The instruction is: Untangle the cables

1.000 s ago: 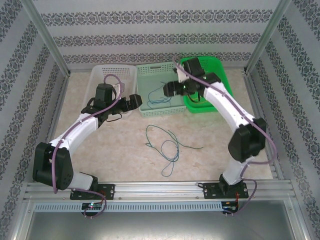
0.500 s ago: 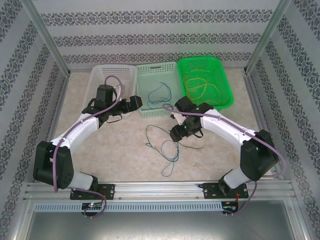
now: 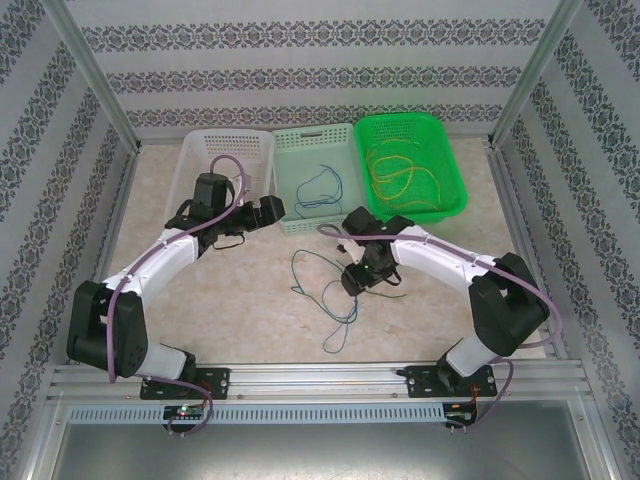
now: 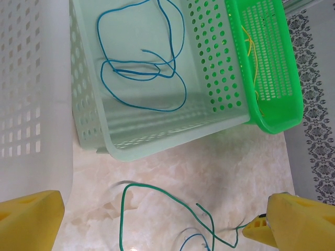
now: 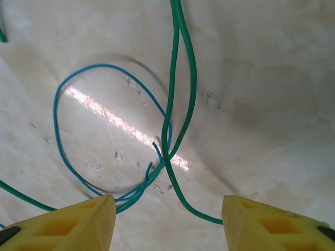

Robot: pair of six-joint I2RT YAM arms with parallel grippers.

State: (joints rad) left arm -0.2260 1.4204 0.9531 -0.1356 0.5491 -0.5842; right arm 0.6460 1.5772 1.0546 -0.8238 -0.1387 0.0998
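A dark green cable [image 3: 318, 262] and a blue cable [image 3: 340, 318] lie tangled on the marble table. My right gripper [image 3: 354, 280] hangs open just over that tangle. In the right wrist view the green cable [image 5: 180, 104] crosses a blue cable loop [image 5: 56, 120] between the yellow fingertips [image 5: 78, 225]; the right gripper [image 5: 167, 225] holds nothing. My left gripper [image 3: 270, 211] stands wide open by the pale green basket's near left corner; the left gripper [image 4: 162, 230] is empty above a green cable [image 4: 157, 192]. Another blue cable [image 4: 141, 70] lies in that basket. Yellow cables [image 3: 400, 178] lie in the bright green basket.
Three baskets stand in a row at the back: a white basket [image 3: 210, 150], a pale green basket [image 3: 290, 140] and a bright green basket [image 3: 455, 190]. Patterned walls and metal posts close in the table on three sides.
My right arm has swung from over the bright green basket down to the tangle on the table, its jaws narrowing. The left arm has barely moved.
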